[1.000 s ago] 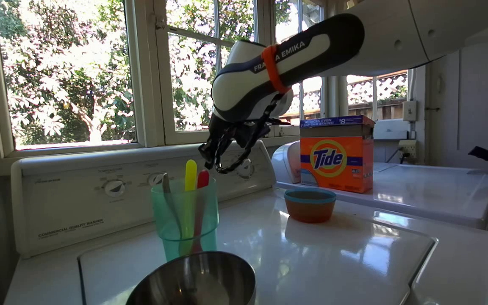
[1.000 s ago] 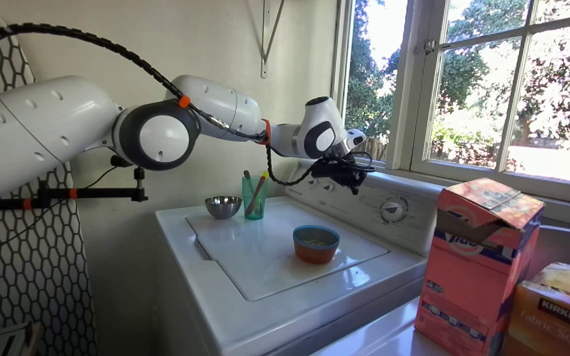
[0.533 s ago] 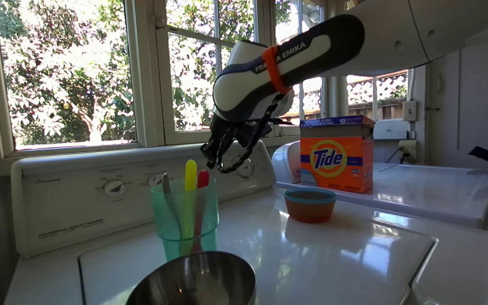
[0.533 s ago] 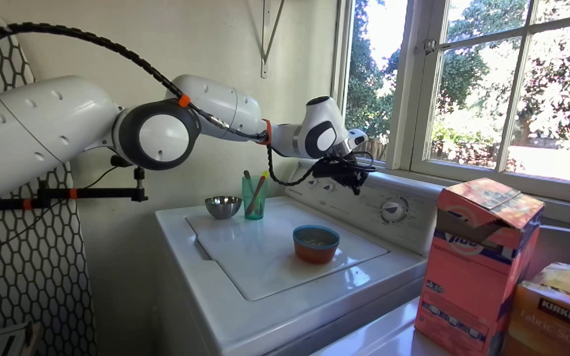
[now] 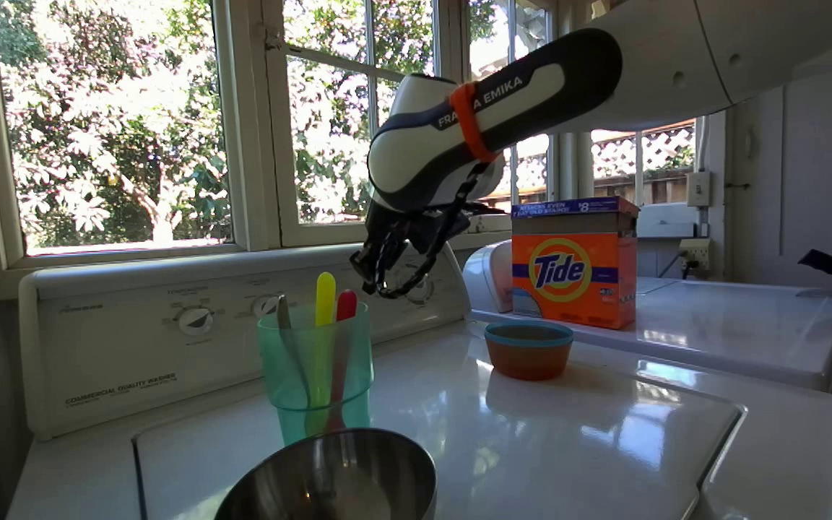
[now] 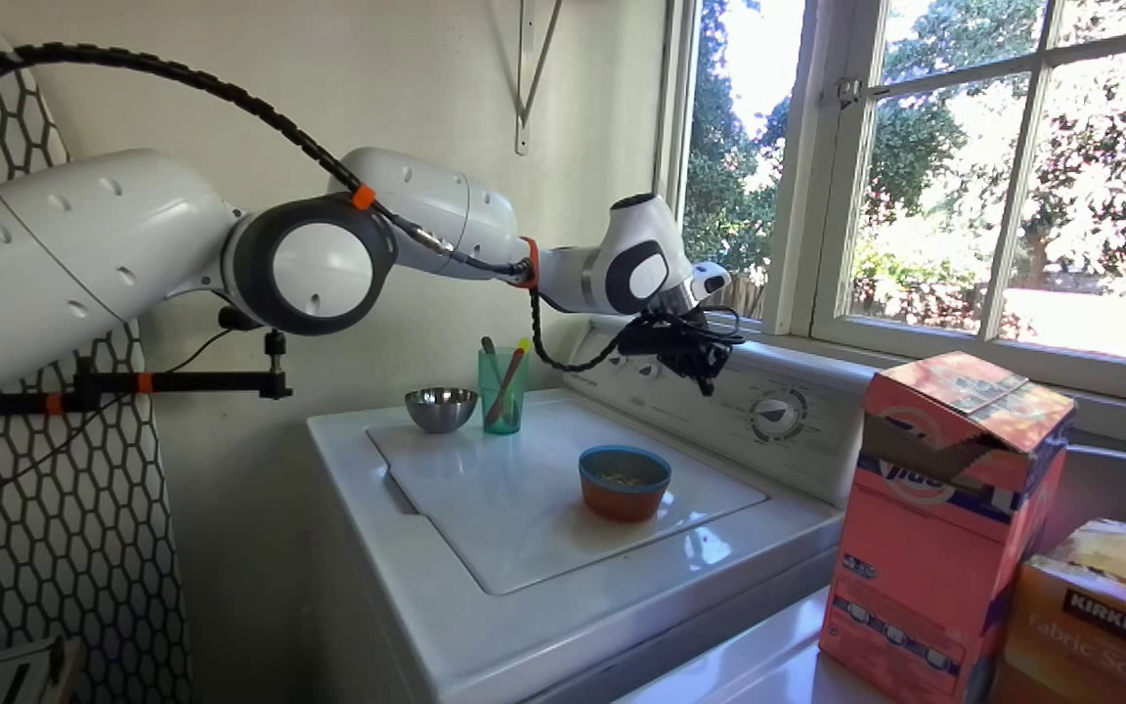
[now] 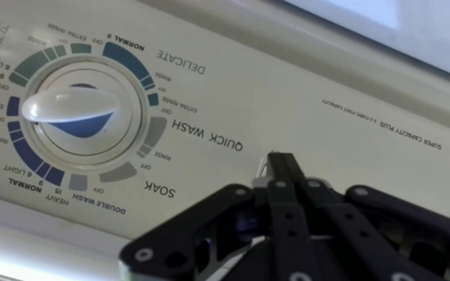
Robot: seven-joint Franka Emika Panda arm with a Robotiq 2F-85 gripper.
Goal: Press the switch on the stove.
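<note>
Cup [image 6: 503,416], metal bowl [image 6: 441,412], orange bowl [image 6: 624,496] on washer [image 6: 490,533], Tide box [image 5: 573,278] alongside

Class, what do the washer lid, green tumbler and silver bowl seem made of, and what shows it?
Washer lid: probably enamelled metal; glossy white, showing bright reflections.
Green tumbler: likely translucent plastic, possibly glass; yellow utensil shows through.
Silver bowl: apparently polished steel; metallic sheen.

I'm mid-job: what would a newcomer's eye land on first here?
Probably the brightly coloured Tide box in both exterior views, standing on the white appliance beside the washer. Then the big cycle dial at left in the wrist view, with the shut gripper at lower right.
</note>
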